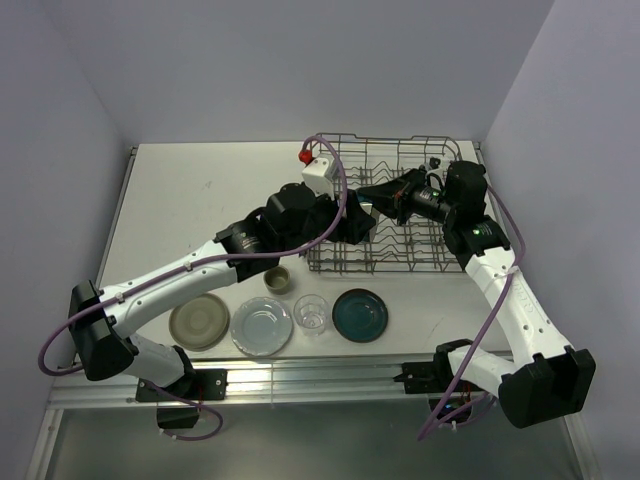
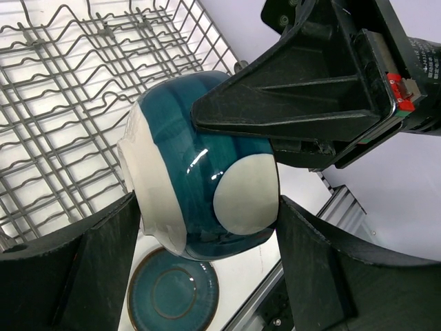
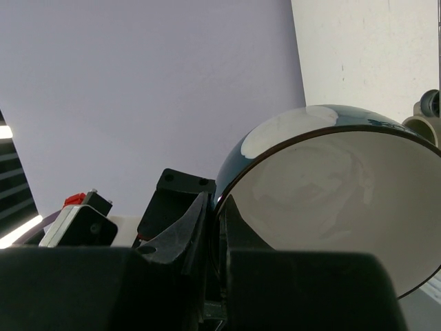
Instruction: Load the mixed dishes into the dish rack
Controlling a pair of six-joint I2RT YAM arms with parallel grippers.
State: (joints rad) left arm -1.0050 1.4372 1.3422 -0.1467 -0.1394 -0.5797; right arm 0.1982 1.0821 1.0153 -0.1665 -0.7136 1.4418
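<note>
Teal bowl (image 2: 186, 186), frame centre, rim pinched by right gripper (image 3: 217, 234); left gripper (image 2: 207, 207) spread around it; early release could drop it.

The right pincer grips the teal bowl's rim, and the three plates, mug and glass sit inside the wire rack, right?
Not inside. The grey-beige plate, pale blue plate, dark teal plate, grey-brown mug and clear glass sit on the white table before the grey wire rack, as the top view shows. The right pincer does grip the cream-lined teal bowl by its rim.
</note>
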